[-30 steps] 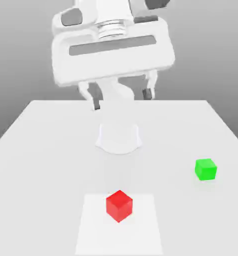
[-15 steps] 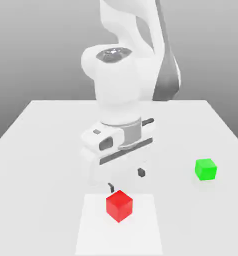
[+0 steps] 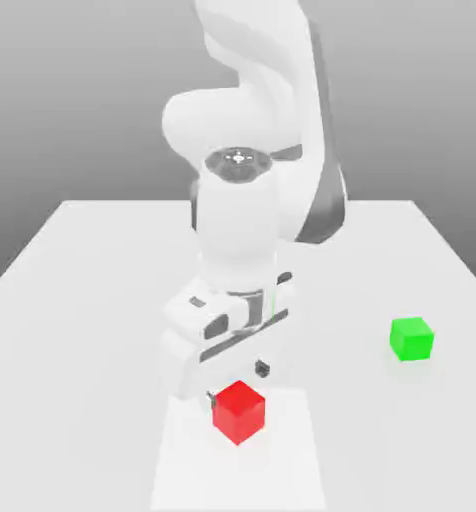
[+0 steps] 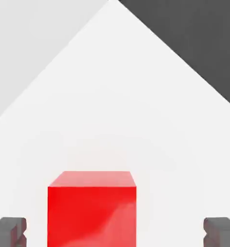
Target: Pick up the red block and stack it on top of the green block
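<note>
You had one red block point(image 3: 239, 411) and one green block point(image 3: 412, 338) on the table point(image 3: 92, 290). Your gripper point(image 3: 238, 383) stood spread wide and held nothing; the red block sat between its fingertips point(image 4: 8, 230), untouched. The green block lay well apart from it.

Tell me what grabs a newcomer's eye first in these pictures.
The big white arm dominates the middle of the table, its open gripper lowered just behind the red block, with a dark fingertip on either side of it. The green block sits alone toward the exterior view's right.
</note>
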Controlling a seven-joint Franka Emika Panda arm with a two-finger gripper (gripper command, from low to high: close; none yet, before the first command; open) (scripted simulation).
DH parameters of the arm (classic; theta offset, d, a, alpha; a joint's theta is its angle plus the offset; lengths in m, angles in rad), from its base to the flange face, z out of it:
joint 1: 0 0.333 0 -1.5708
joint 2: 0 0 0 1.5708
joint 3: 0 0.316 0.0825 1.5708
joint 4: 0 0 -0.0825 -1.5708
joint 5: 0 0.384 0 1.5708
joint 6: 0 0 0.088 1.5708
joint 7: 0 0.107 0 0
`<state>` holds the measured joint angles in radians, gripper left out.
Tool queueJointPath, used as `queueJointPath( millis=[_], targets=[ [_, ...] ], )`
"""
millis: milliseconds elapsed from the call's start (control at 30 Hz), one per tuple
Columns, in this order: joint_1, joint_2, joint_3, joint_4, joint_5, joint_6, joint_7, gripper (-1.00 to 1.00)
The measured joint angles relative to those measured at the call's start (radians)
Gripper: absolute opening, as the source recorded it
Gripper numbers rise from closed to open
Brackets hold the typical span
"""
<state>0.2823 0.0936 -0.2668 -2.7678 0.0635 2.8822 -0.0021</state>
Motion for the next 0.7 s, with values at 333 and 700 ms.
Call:
queueJointPath(
  millis=[333, 700],
  targets=[
    [-0.097, 0.147, 0.137, 0.002, 0.153, 0.123, -0.105, -1.00],
    [-0.064, 0.094, 0.087, 0.003, 0.091, 0.078, -0.063, -1.00]
  ],
)
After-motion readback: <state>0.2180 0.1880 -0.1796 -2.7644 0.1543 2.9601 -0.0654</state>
